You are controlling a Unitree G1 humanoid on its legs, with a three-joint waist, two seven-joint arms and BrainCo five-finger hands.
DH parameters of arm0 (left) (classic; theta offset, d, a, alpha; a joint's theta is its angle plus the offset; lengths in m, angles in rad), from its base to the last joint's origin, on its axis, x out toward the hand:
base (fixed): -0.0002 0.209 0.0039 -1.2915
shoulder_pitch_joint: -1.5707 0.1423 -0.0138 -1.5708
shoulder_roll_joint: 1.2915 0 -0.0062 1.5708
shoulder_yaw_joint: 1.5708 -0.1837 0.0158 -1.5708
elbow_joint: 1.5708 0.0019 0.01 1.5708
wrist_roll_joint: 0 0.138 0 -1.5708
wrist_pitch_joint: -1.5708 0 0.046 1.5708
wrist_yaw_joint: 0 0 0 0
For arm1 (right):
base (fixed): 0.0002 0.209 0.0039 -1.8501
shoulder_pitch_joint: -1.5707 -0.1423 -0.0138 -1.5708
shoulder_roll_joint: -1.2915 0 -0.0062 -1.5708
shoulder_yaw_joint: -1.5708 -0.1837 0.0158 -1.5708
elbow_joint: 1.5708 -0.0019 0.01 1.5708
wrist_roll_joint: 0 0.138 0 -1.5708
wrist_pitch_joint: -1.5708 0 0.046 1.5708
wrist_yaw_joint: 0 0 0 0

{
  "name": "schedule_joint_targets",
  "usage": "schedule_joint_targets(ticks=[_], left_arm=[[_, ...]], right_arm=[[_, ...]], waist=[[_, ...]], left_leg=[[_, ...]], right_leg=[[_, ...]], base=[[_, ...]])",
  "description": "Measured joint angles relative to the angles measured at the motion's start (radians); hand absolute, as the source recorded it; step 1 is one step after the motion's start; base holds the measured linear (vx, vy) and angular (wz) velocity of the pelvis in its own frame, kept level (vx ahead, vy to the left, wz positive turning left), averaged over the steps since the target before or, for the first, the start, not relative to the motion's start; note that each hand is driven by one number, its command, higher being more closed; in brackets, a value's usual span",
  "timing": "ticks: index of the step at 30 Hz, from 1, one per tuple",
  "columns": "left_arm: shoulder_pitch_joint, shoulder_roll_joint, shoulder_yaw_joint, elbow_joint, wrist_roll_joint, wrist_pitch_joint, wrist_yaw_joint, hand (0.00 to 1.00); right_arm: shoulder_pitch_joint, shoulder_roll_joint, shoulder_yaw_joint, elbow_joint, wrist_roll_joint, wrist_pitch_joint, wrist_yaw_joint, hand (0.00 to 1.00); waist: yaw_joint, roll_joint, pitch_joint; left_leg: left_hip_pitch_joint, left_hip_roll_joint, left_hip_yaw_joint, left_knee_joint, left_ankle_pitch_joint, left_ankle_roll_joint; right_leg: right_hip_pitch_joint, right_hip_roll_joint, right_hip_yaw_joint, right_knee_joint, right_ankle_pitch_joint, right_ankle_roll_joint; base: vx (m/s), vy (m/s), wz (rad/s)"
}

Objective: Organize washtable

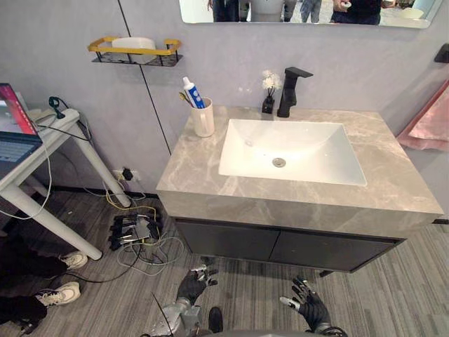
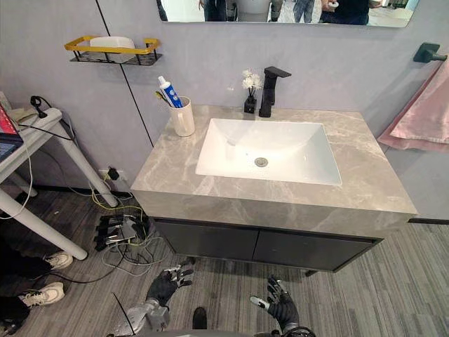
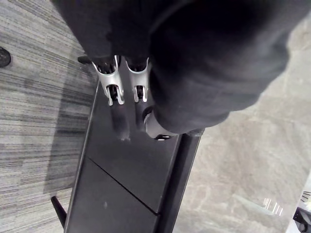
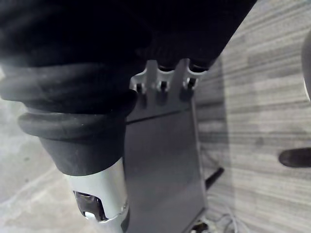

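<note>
- your left hand (image 1: 194, 284) sits at the bottom centre of the head view, below the dark cabinet (image 1: 280, 246), with its fingers loosely spread and holding nothing.
- your right hand (image 1: 307, 303) is at the lower right, with its fingers fanned out and empty too.
- the white cup (image 1: 203, 119) stands at the upper left corner of the grey countertop (image 1: 393, 182), just beside the basin (image 1: 295, 165), with a toothpaste tube (image 1: 192, 92) poking out.
- the cup is probably stiff, smooth and a little slippery; wrap it round the middle and keep it upright.
- the tube looks light and squashy; pinch it near the cap.
- the small flower vase (image 1: 269, 98) beside the black tap (image 1: 289, 91) looks fragile and easy to tip; take it by its dark base, not the stems.
</note>
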Motion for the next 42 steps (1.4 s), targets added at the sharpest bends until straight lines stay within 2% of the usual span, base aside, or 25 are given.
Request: schedule_joint_targets(ticks=[5, 7, 9, 10, 11, 12, 13, 14, 15, 16, 17, 18, 20, 21, 24, 29, 30, 32, 33, 35, 36, 38, 40, 41, 42], left_arm=[[-0.116, 0.001, -0.054, 0.028, 0.026, -0.005, 0.028, 0.0], [-0.167, 0.002, -0.049, 0.028, 0.039, -0.013, 0.056, 0.0], [-0.21, 0.004, -0.028, 0.026, 0.038, -0.015, 0.081, 0.0], [-0.223, -0.005, 0.013, 0.027, 0.037, -0.013, 0.088, 0.0], [-0.241, -0.008, 0.055, 0.031, 0.037, -0.012, 0.099, 0.0], [-0.248, -0.009, 0.068, 0.03, 0.037, -0.009, 0.103, 0.0], [-0.253, -0.01, 0.091, 0.018, 0.037, -0.004, 0.106, 0.0], [-0.262, -0.011, 0.117, 0.006, 0.034, -0.004, 0.108, 0.0], [-0.266, -0.017, 0.129, 0.005, 0.031, -0.004, 0.108, 0.0], [-0.269, -0.033, 0.145, 0.004, 0.025, -0.004, 0.109, 0.0], [-0.28, -0.063, 0.152, 0.01, 0.004, -0.012, 0.11, 0.0], [-0.284, -0.065, 0.153, 0.013, -0.006, -0.017, 0.112, 0.0], [-0.302, -0.1, 0.156, 0.05, -0.023, -0.011, 0.126, 0.0], [-0.296, -0.111, 0.155, 0.08, -0.04, -0.007, 0.139, 0.0], [-0.269, -0.114, 0.149, 0.085, -0.054, -0.003, 0.165, 0.0], [-0.257, -0.115, 0.151, 0.086, -0.051, -0.002, 0.168, 0.0], [-0.256, -0.12, 0.157, 0.085, -0.064, -0.001, 0.172, 0.0], [-0.226, -0.136, 0.183, 0.079, -0.084, -0.002, 0.181, 0.0], [-0.209, -0.137, 0.193, 0.075, -0.084, -0.002, 0.189, 0.0], [-0.123, -0.141, 0.233, 0.019, -0.085, -0.002, 0.198, 0.0], [-0.107, -0.142, 0.244, 0.0, -0.085, -0.002, 0.2, 0.0], [-0.091, -0.151, 0.299, -0.077, -0.084, -0.005, 0.203, 0.0], [-0.079, -0.16, 0.314, -0.136, -0.081, -0.017, 0.208, 0.0], [-0.076, -0.16, 0.312, -0.157, -0.081, -0.017, 0.208, 0.0], [-0.077, -0.166, 0.307, -0.172, -0.079, -0.017, 0.207, 0.0]], right_arm=[[-0.09, 0.011, -0.066, 0.024, 0.036, -0.001, -0.044, 0.0], [-0.135, 0.013, -0.08, 0.024, 0.061, -0.003, -0.07, 0.0], [-0.163, 0.017, -0.076, 0.023, 0.083, -0.006, -0.088, 0.0], [-0.187, 0.014, -0.073, 0.027, 0.089, -0.004, -0.088, 0.0], [-0.218, 0.019, -0.056, 0.033, 0.101, -0.004, -0.095, 0.0], [-0.219, 0.019, -0.052, 0.034, 0.101, -0.005, -0.098, 0.0], [-0.218, 0.017, -0.029, 0.046, 0.101, -0.007, -0.098, 0.0], [-0.228, 0.016, -0.002, 0.053, 0.1, -0.006, -0.093, 0.0], [-0.235, 0.01, 0.014, 0.053, 0.1, -0.006, -0.087, 0.0], [-0.25, -0.003, 0.032, 0.05, 0.1, -0.009, -0.082, 0.0], [-0.257, -0.018, 0.043, 0.057, 0.1, -0.013, -0.083, 0.0], [-0.257, -0.02, 0.048, 0.057, 0.1, -0.013, -0.082, 0.0], [-0.263, -0.032, 0.061, 0.05, 0.101, -0.008, -0.078, 0.0], [-0.255, -0.038, 0.06, 0.049, 0.1, -0.008, -0.072, 0.0], [-0.226, -0.04, 0.052, 0.04, 0.101, -0.016, -0.06, 0.0], [-0.211, -0.039, -0.001, 0.013, 0.122, -0.03, -0.073, 0.0], [-0.214, -0.041, -0.018, 0.01, 0.143, -0.035, -0.088, 0.0], [-0.235, -0.041, -0.02, 0.01, 0.163, -0.04, -0.092, 0.0], [-0.24, -0.041, -0.018, 0.009, 0.17, -0.042, -0.092, 0.0], [-0.25, -0.056, 0.018, 0.009, 0.188, -0.044, -0.09, 0.0], [-0.251, -0.061, 0.028, 0.008, 0.189, -0.044, -0.086, 0.0], [-0.253, -0.065, 0.051, 0.008, 0.199, -0.043, -0.082, 0.0], [-0.262, -0.064, 0.051, -0.017, 0.203, -0.041, -0.08, 0.0], [-0.26, -0.062, 0.051, -0.047, 0.211, -0.042, -0.078, 0.0], [-0.257, -0.059, 0.05, -0.062, 0.214, -0.042, -0.079, 0.0]], waist=[[-0.006, -0.003, 0.022], [-0.011, -0.008, 0.031], [-0.029, -0.019, 0.028], [-0.037, -0.008, 0.029], [-0.034, -0.005, 0.033], [-0.035, -0.005, 0.033], [-0.029, -0.01, 0.033], [-0.024, -0.027, 0.028], [-0.022, -0.027, 0.03], [-0.011, -0.01, 0.019], [-0.005, -0.011, 0.014], [-0.006, -0.025, 0.012], [-0.008, -0.002, 0.038], [-0.009, -0.001, 0.045], [-0.015, -0.002, 0.058], [-0.037, 0.007, 0.09], [-0.039, 0.01, 0.113], [-0.024, 0.013, 0.145], [-0.019, 0.019, 0.151], [0.004, 0.047, 0.155], [0.006, 0.05, 0.155], [0.008, 0.048, 0.159], [0.037, 0.049, 0.157], [0.042, 0.051, 0.156], [0.041, 0.052, 0.154]], left_leg=[[-0.025, 0.022, 0.125, 0.001, -0.008, 0.004], [-0.039, 0.041, 0.215, 0.005, -0.009, 0.004], [-0.058, 0.05, 0.328, 0.009, -0.017, 0.015], [-0.065, 0.098, 0.419, 0.007, -0.029, 0.036], [-0.053, 0.133, 0.52, 0.01, -0.031, 0.037], [-0.044, 0.148, 0.56, 0.021, -0.037, 0.041], [-0.025, 0.172, 0.641, 0.066, -0.068, 0.048], [-0.019, 0.197, 0.716, 0.134, -0.11, 0.035], [-0.015, 0.21, 0.739, 0.158, -0.126, 0.021], [-0.014, 0.235, 0.779, 0.15, -0.14, 0.003], [-0.021, 0.251, 0.831, 0.165, -0.144, -0.02], [-0.024, 0.247, 0.847, 0.186, -0.149, -0.021], [-0.056, 0.306, 0.855, 0.266, -0.148, -0.022], [-0.058, 0.35, 0.861, 0.315, -0.152, -0.026], [-0.034, 0.404, 0.85, 0.362, -0.157, -0.032], [0.006, 0.422, 0.855, 0.374, -0.176, -0.053], [0.009, 0.418, 0.796, 0.407, -0.232, -0.078], [-0.026, 0.363, 0.56, 0.483, -0.357, -0.103], [-0.04, 0.335, 0.468, 0.514, -0.386, -0.099], [-0.07, 0.194, 0.121, 0.603, -0.494, -0.051], [-0.074, 0.158, 0.045, 0.622, -0.507, -0.038], [-0.123, 0.082, -0.237, 0.748, -0.53, -0.029], [-0.127, 0.066, -0.33, 0.771, -0.547, -0.033], [-0.118, 0.068, -0.343, 0.718, -0.555, -0.055], [-0.104, 0.07, -0.344, 0.677, -0.567, -0.053]], right_leg=[[-0.101, 0.014, 0.127, 0.019, 0.02, 0.0], [-0.148, 0.032, 0.209, -0.012, 0.074, 0.001], [-0.195, 0.048, 0.297, -0.085, 0.163, 0.007], [-0.198, 0.065, 0.296, -0.155, 0.241, -0.015], [-0.264, 0.06, 0.104, 0.052, 0.144, -0.116], [-0.266, 0.04, 0.024, 0.126, 0.11, -0.121], [-0.239, -0.021, -0.096, 0.208, 0.095, -0.133], [-0.236, -0.039, -0.154, 0.21, 0.116, -0.113], [-0.241, -0.029, -0.19, 0.202, 0.123, -0.113], [-0.233, -0.005, -0.222, 0.108, 0.138, -0.11], [-0.21, -0.004, -0.25, 0.086, 0.079, -0.092], [-0.204, -0.019, -0.261, 0.095, 0.043, -0.07], [-0.189, 0.043, -0.254, 0.001, 0.093, -0.086], [-0.18, 0.068, -0.246, -0.009, 0.095, -0.094], [-0.143, 0.101, -0.247, -0.001, 0.083, -0.112], [-0.126, 0.118, -0.215, 0.015, 0.071, -0.117], [-0.137, 0.123, -0.183, 0.047, 0.059, -0.121], [-0.159, 0.131, -0.086, 0.121, 0.033, -0.132], [-0.17, 0.14, -0.045, 0.147, 0.024, -0.134], [-0.219, 0.22, 0.142, 0.198, 0.01, -0.149], [-0.227, 0.243, 0.184, 0.196, 0.014, -0.152], [-0.235, 0.322, 0.362, 0.149, 0.085, -0.156], [-0.233, 0.37, 0.501, 0.106, 0.116, -0.154], [-0.233, 0.379, 0.544, 0.087, 0.123, -0.149], [-0.235, 0.379, 0.556, 0.075, 0.128, -0.145]], base=[[0.03, -0.004, -0.71], [0.0, 0.001, -1.38], [0.0, 0.015, -1.61], [-0.02, -0.022, -2.28], [-0.03, -0.034, -2.33], [0.0, -0.036, -2.32], [0.02, -0.056, -2.14], [0.01, -0.074, -2.06], [-0.11, -0.187, -1.94], [-0.11, -0.224, -1.56], [-0.07, -0.228, -1.32], [0.05, -0.221, -0.83], [0.01, -0.198, -0.49], [-0.05, -0.124, -0.3], [-0.03, -0.084, -0.13], [-0.08, -0.007, -0.19], [-0.15, 0.027, -0.7], [-0.22, 0.077, -1.26], [-0.2, 0.169, -2.01], [-0.12, 0.177, -2.54], [-0.02, 0.114, -2.35], [0.02, 0.081, -2.22], [-0.03, 0.236, -2.53], [-0.04, 0.248, -2.35], [-0.06, 0.288, -2.07]])
